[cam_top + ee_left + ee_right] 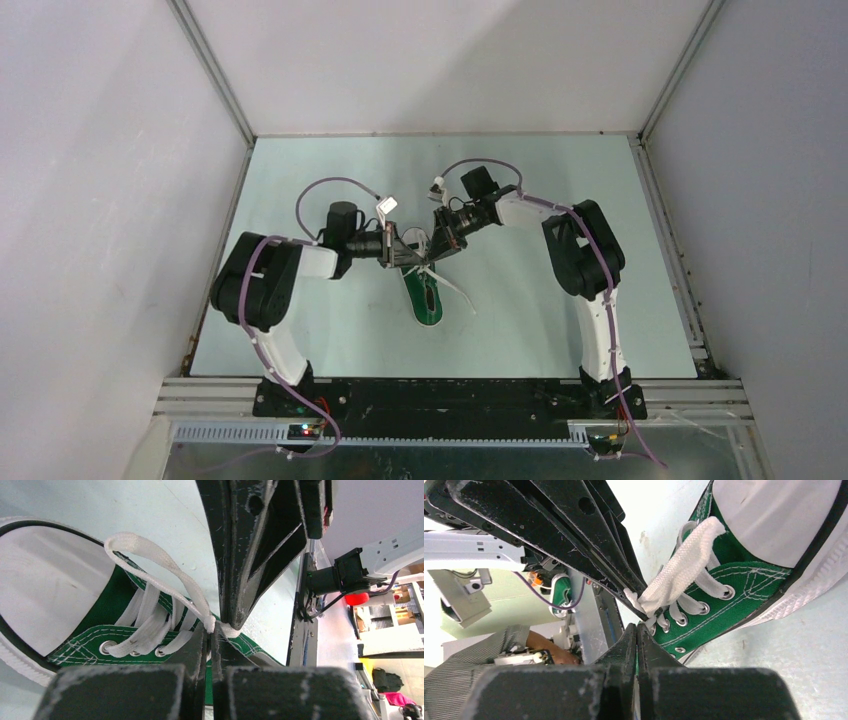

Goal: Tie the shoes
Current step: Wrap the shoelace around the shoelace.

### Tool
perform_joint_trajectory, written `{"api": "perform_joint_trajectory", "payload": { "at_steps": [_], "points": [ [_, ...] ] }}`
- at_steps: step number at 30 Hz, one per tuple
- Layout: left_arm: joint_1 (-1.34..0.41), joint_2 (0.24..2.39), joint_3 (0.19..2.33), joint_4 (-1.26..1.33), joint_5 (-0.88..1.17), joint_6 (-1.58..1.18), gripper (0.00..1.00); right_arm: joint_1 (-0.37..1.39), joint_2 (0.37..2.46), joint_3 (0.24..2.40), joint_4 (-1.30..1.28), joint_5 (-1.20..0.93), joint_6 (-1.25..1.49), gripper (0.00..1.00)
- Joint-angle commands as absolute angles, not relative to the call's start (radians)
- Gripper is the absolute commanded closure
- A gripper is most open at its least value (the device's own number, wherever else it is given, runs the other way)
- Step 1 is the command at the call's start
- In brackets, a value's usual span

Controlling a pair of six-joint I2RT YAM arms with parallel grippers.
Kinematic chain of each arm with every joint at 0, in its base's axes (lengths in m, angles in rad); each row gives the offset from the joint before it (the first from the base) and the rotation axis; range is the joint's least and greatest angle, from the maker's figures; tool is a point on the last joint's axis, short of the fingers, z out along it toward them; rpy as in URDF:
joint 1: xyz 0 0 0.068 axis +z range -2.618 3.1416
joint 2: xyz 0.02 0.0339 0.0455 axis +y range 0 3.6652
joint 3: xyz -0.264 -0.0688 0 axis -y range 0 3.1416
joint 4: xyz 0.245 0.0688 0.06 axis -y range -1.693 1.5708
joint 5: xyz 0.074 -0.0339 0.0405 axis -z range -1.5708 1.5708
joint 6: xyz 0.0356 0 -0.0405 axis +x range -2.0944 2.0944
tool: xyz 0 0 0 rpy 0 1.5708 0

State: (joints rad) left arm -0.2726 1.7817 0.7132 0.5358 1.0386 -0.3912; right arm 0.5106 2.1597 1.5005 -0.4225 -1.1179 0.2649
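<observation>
A small green canvas shoe (428, 300) is lying near the middle of the pale bench (330, 340), its toe pointing away from the arm bases and its dark opening facing up. The smooth white rubber toe cap (45, 585) is curving round the front, white stitching is running along the green cloth, and small metal eyelets (727, 594) are lining the flaps. The flat woven white lace (165, 567) is arching up in a loop and gathering into a tight bunch over the tongue. The scuffed black left tool (405, 252) is sitting with its jaws pressed together, pinching that bunch at its tip. The right tool (440, 243) is also standing fully closed, its tip touching the lace right beside the left one; whether it is actually gripping a strand is hard to make out. From above, both tools are hiding the laced middle of the shoe, while one loose strand (455, 288) is trailing off to the shoe's right.
</observation>
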Motion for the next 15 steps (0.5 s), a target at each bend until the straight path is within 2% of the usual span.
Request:
{"api": "perform_joint_trajectory", "payload": {
  "at_steps": [1, 8, 15],
  "points": [
    [-0.285, 1.729, 0.694, 0.593, 0.996, -0.344, 1.0, 0.512, 2.093, 1.479, -0.286, -1.235, 0.436, 1.0],
    [-0.304, 1.719, 0.668, 0.658, 0.973, -0.342, 1.0, 0.515, 2.099, 1.453, -0.227, -1.244, 0.539, 1.0],
    [-0.366, 1.73, 0.524, 1.045, 0.75, -0.558, 1.0, 0.516, 2.097, 1.397, -0.182, -1.24, 0.664, 1.0]
  ]
}}
